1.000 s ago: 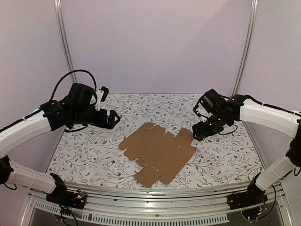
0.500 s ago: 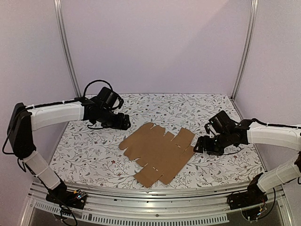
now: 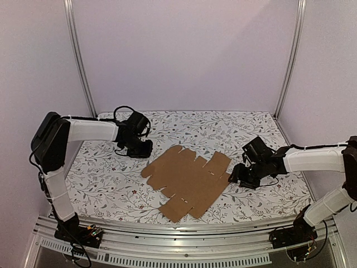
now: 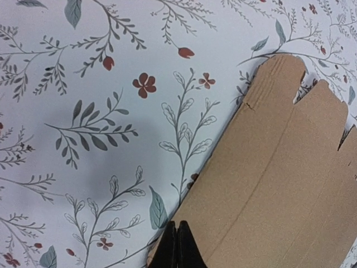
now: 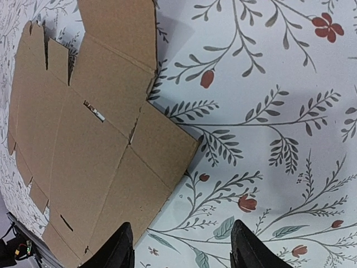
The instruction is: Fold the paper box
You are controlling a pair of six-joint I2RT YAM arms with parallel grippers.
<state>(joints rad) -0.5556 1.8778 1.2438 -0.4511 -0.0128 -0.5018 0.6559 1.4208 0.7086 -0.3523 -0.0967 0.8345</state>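
Clenches left gripper (image 4: 177, 230) shut at far-left edge of box (image 3: 187, 181); not pinching it. Holds right gripper (image 5: 181, 251) released, jaws spread and empty, just right of box. Shows box flat, unfolded, mid-table (image 3: 268, 125).

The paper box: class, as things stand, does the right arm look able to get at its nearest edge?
Probably yes. The right gripper sits low with jaws open, and the paper box lies flat just ahead of it. Only flowered table lies between; nothing blocks the way.
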